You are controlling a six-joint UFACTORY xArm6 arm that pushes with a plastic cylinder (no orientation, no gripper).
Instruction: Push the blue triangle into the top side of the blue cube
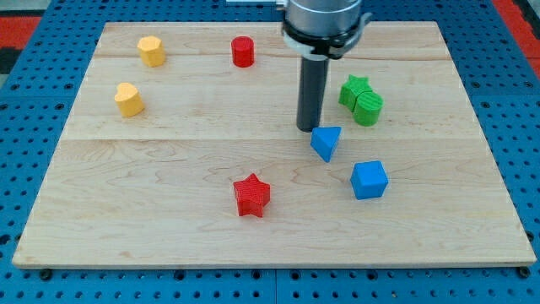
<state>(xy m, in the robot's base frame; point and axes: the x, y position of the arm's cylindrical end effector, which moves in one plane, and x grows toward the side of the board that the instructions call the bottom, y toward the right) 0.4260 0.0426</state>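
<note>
In the one camera view, my tip [307, 127] is standing on the wooden board [169, 160], a little right of the middle. It is only a straight dark rod with no fingers, so there is nothing here that is opening or closing. The blue triangle [326, 142] is lying just beside the tip, on its near-right side — whether they are touching, I cannot tell. The blue cube [369, 179] is sitting near the triangle, nearer to the camera and more to the right, with a small gap between the two.

To the right of the rod, a green star [353, 89] and another green block [369, 109] are touching each other. A red star [251, 195] is resting near the front, left of the cube. Far away — on the left — two yellow blocks [151, 51] [129, 99] are standing apart, and a red cylinder [243, 51] is at the far edge.
</note>
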